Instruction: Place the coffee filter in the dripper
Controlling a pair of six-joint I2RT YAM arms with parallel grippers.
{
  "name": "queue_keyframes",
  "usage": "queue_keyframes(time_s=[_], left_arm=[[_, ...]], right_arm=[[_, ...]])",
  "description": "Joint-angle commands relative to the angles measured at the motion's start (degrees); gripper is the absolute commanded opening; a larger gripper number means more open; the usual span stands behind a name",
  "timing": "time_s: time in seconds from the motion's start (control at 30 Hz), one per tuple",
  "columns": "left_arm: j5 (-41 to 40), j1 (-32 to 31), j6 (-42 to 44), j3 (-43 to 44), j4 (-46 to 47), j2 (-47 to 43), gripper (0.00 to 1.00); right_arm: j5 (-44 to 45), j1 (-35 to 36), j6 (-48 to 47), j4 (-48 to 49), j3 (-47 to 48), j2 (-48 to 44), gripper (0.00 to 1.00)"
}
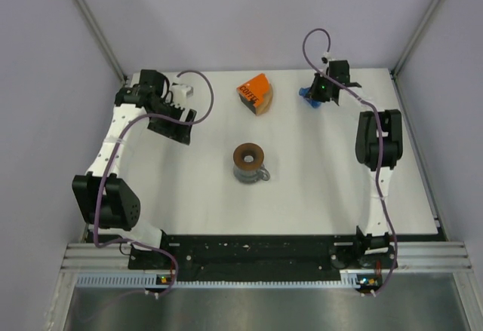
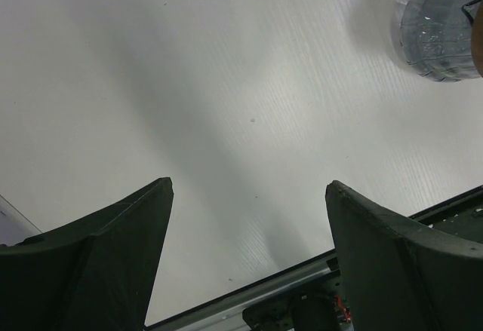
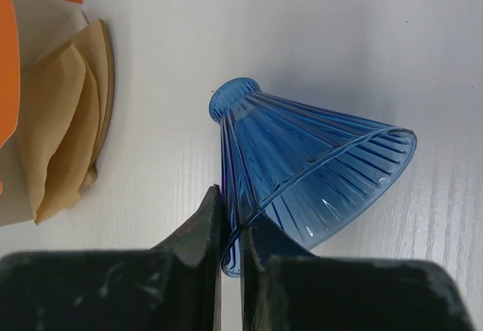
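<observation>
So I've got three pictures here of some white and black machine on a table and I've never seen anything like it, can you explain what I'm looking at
These are two robot arms bolted at the near edge of a white table. One picture looks down from above; the other two come from cameras on each wrist.

On the table: an orange cardboard box with tan paper coffee filters poking out, and in the middle a clear grey pitcher with a dark brown flat ring on top.

The right tool is shut on the rim of a blue ribbed plastic cone, the dripper, which lies tipped on its side. The left tool hangs open over bare table, holding nothing.
</observation>
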Motion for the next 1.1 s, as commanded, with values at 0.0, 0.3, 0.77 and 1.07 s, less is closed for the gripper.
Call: queue_keyframes(time_s=[0.0,0.3,0.77,1.07], left_arm=[[3.1,-0.3,-2.1,2.9,-0.5,-2.6,0.88],[6.6,-2.0,-9.1,10.2,0.0,-0.7,0.87],[4.5,-8.5,-12.2,24.4,-2.3,-0.5,0.87],[2.4,-22.7,-8.2,28.3,-0.7,-4.8,0.9]], right_arm=[[-2.7,-0.1,-4.1,-0.9,-0.8,-2.6,0.0],[14.4,10.2,-30.8,3.4,-18.0,-27.2,0.0],[24.9,36.4,-76.5,5.0,-34.1,-53.4,0.0],[40.4,55.8,-94.9,3.9,-37.0,-54.5,0.0]])
